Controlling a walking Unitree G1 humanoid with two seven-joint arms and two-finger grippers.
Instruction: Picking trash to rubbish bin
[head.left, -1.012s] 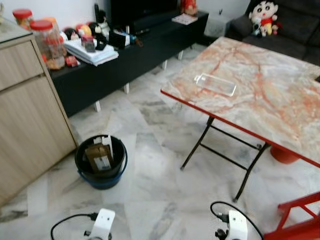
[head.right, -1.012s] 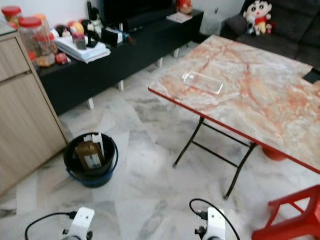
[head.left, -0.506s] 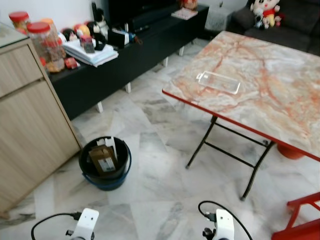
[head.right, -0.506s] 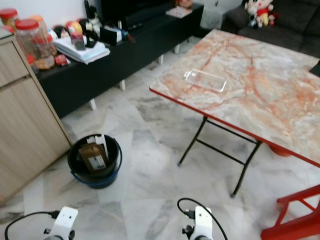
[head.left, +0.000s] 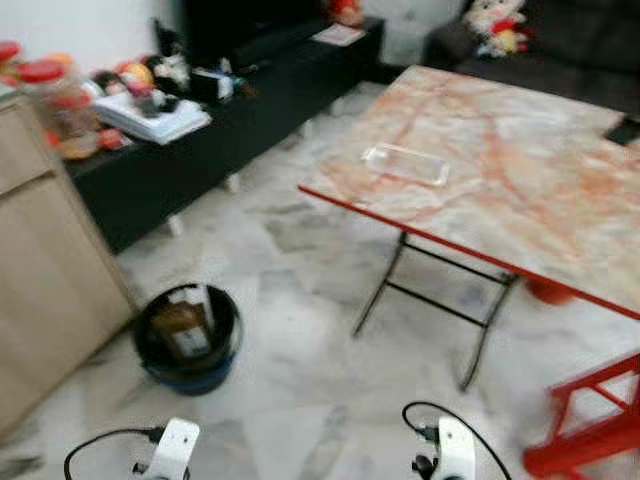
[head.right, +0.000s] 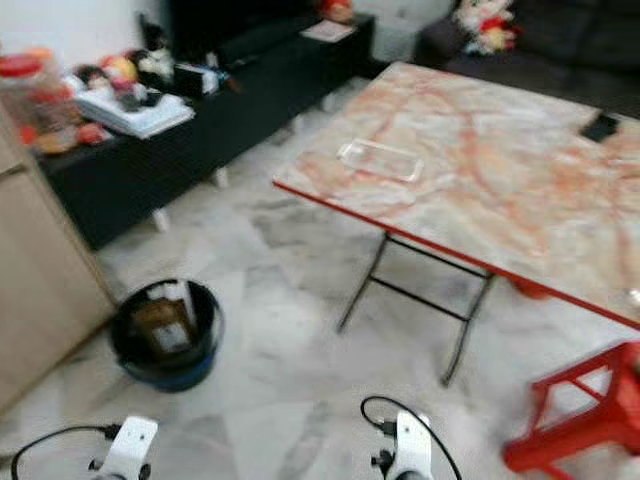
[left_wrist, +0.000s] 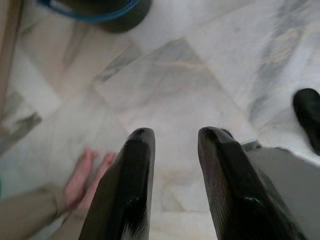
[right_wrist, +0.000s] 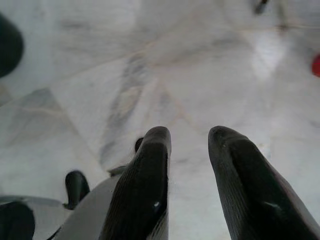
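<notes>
1. Both arms hang idle: left gripper (left_wrist: 172, 175) and right gripper (right_wrist: 190, 175) unclenched, empty.
2. Tray (head.left: 405, 164) lies on table (head.left: 520, 190) at 1 o'clock; bin (head.left: 187, 336) at 10.
3. Walk up squarely, steady, before reaching.

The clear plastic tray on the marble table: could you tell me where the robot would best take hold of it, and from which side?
Probably by the long rim facing the table's near red edge. The clear plastic tray lies flat and shallow close to that corner, so a gripper coming from the robot's side could likely pinch the thin raised lip, one finger inside and one outside. Both the left gripper and the right gripper hang open over the floor.
</notes>
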